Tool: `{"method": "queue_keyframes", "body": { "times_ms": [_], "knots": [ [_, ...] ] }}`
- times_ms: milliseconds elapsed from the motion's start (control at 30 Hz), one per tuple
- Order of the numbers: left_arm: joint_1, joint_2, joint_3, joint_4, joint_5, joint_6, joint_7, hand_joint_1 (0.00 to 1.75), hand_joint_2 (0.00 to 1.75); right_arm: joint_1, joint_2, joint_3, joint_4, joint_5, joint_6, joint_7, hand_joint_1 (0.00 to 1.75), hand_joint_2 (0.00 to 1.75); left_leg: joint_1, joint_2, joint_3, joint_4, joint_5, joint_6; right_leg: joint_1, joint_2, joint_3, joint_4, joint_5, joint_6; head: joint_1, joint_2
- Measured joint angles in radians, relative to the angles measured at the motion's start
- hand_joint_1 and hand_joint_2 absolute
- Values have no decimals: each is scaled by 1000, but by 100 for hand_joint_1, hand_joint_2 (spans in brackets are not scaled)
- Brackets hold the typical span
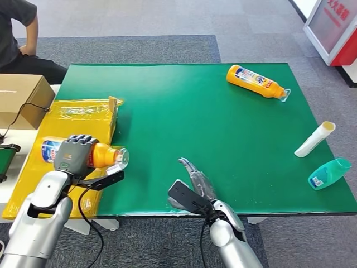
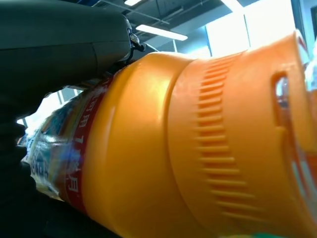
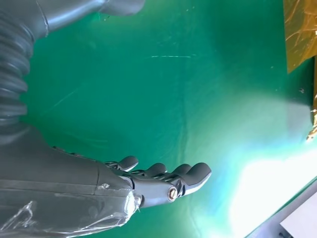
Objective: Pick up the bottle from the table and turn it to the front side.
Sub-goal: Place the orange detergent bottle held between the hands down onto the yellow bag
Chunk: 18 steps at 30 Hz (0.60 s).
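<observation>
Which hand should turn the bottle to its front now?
Left. The left hand already grips the orange bottle at the table's near-left edge; the right hand is open, holding nothing.

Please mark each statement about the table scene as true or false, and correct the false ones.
1. The left hand holds an orange bottle. True.
2. The right hand holds a bottle. False: it holds nothing, fingers apart over the green table.
3. A second orange bottle lies at the far side of the table. True.
4. The teal bottle stands upright. False: it lies on its side near the white tube.
</observation>
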Motion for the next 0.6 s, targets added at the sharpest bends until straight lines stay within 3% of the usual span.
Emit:
{"method": "queue_keyframes", "body": {
  "times_ms": [133, 200, 267, 400, 467, 600],
  "knots": [
    [-21, 39, -1, 91, -1, 8, 4, 161, 175, 1, 0, -3, 2, -1, 9, -13, 0, 175, 0, 0, 0, 0, 0, 0, 0, 0, 0, 0, 0, 0, 0, 0],
    [-35, 52, -1, 159, -1, 36, -10, 143, 175, 2, 0, -3, 6, -4, 10, -22, 0, 175, 0, 0, 0, 0, 0, 0, 0, 0, 0, 0, 0, 0, 0, 0],
    [-52, 58, -2, 234, -1, 72, -22, 116, 175, 2, 0, -3, 10, -8, 11, -30, 0, 175, 0, 0, 0, 0, 0, 0, 0, 0, 0, 0, 0, 0, 0, 0],
    [-103, 60, -9, 375, -1, 111, -16, 7, 175, -4, 0, 1, 27, -12, 11, -35, 0, 175, 0, 0, 0, 0, 0, 0, 0, 0, 0, 0, 0, 0, 0, 0],
    [-132, 57, -12, 425, -1, 118, -12, 0, 175, -6, 0, 3, 36, -12, 12, -36, 0, 175, 0, 0, 0, 0, 0, 0, 0, 0, 1, 0, 0, 0, 0, 0],
    [-179, 45, -13, 498, 1, 127, -19, 0, 0, -7, 1, 4, 49, -15, 12, -38, 0, 175, 0, 0, 1, 0, 0, 0, 0, 0, 2, 0, 0, 0, 0, 0]
  ]
}}
